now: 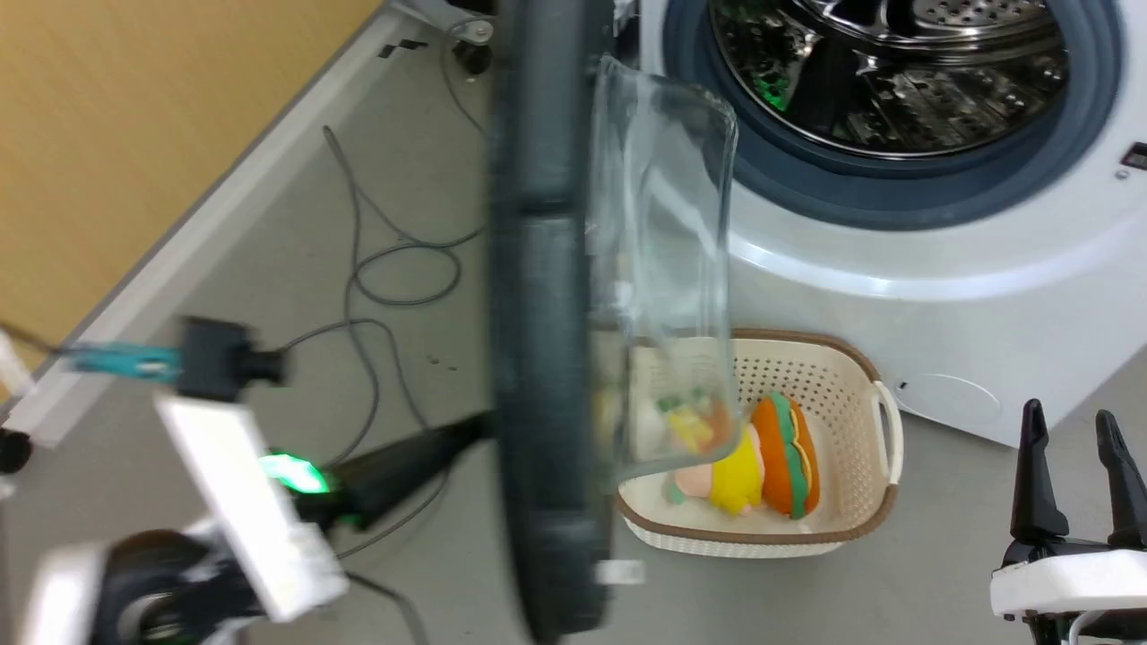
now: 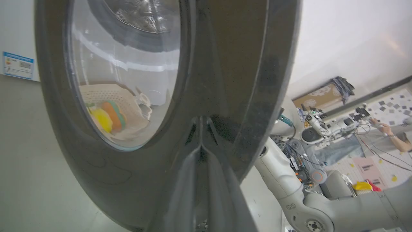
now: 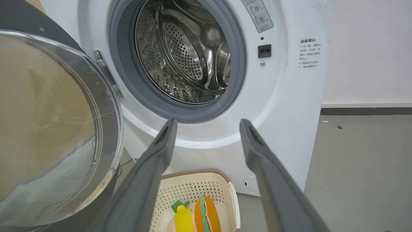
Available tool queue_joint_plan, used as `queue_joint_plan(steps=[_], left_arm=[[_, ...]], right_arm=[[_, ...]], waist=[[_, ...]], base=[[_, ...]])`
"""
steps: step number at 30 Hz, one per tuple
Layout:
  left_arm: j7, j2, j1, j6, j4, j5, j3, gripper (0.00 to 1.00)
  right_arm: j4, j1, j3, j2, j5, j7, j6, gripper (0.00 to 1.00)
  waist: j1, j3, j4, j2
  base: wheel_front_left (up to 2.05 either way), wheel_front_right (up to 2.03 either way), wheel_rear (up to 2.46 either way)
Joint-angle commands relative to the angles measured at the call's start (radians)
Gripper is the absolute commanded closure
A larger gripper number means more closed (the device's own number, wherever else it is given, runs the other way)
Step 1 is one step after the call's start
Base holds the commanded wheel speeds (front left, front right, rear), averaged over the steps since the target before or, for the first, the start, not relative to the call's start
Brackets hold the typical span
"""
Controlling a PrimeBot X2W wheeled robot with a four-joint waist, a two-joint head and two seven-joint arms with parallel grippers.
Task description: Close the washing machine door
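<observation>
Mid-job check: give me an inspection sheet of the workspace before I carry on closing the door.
Surface: grey floor.
Job's things: washing machine door open, edge-on in head view; washing machine, drum exposed.
Clutter: cream basket holding plush toys, on the floor before the machine.
Grippers: left gripper shut, tips against the door's black outer face; right gripper open, holding nothing.
Cables: grey cables looped on the floor left of the door.
Surroundings: wood-coloured wall; person's hand in left wrist view.
</observation>
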Motion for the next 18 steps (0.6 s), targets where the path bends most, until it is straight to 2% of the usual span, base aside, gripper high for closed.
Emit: queue_joint_plan(steps=[1, 6, 11, 12, 14, 15, 16, 18], left_arm=[[-0.025, -0.023, -0.030, -0.004, 0.006, 0.009, -0.059, 1.00], [-0.129, -0.076, -0.123, -0.004, 0.046, 0.041, -0.208, 1.00], [-0.271, -0.121, -0.214, -0.004, 0.149, 0.064, -0.366, 1.00], [-0.271, -0.121, -0.214, -0.004, 0.149, 0.064, -0.366, 1.00], [-0.372, -0.131, -0.270, -0.004, 0.224, 0.076, -0.439, 1.00], [-0.372, -0.131, -0.270, -0.004, 0.224, 0.076, -0.439, 1.00], [-0.449, -0.133, -0.307, -0.004, 0.281, 0.083, -0.474, 1.00], [-0.524, -0.130, -0.340, -0.004, 0.335, 0.091, -0.508, 1.00]], right_arm=[[0.001, -0.009, 0.002, 0.002, 0.002, -0.005, 0.001, 0.00], [-0.002, -0.030, 0.002, 0.002, 0.001, -0.005, 0.001, 0.00], [-0.001, -0.044, 0.008, 0.002, 0.001, -0.005, 0.001, 0.00], [-0.001, -0.044, 0.008, 0.002, 0.001, -0.005, 0.001, 0.00], [0.000, -0.057, 0.013, 0.002, 0.006, -0.005, 0.001, 0.00], [0.000, -0.057, 0.013, 0.002, 0.006, -0.005, 0.001, 0.00], [0.000, -0.065, 0.019, 0.002, 0.010, -0.005, 0.001, 0.00], [0.002, -0.073, 0.026, 0.002, 0.013, -0.005, 0.001, 0.00]], waist=[[0.0000, 0.004, -0.025, 0.0000], [0.0000, 0.015, -0.094, 0.0000], [0.0000, 0.033, -0.174, 0.0000], [0.0000, 0.033, -0.174, 0.0000], [0.0000, 0.046, -0.230, 0.0000], [0.0000, 0.046, -0.230, 0.0000], [0.0000, 0.053, -0.268, 0.0000], [0.0000, 0.059, -0.307, 0.0000]], base=[[0.00, 0.00, 0.00], [0.00, 0.00, 0.00], [0.00, 0.00, 0.00], [0.00, 0.00, 0.00], [0.00, 0.00, 0.00], [0.00, 0.00, 0.00], [0.00, 0.00, 0.00], [0.00, 0.00, 0.00]])
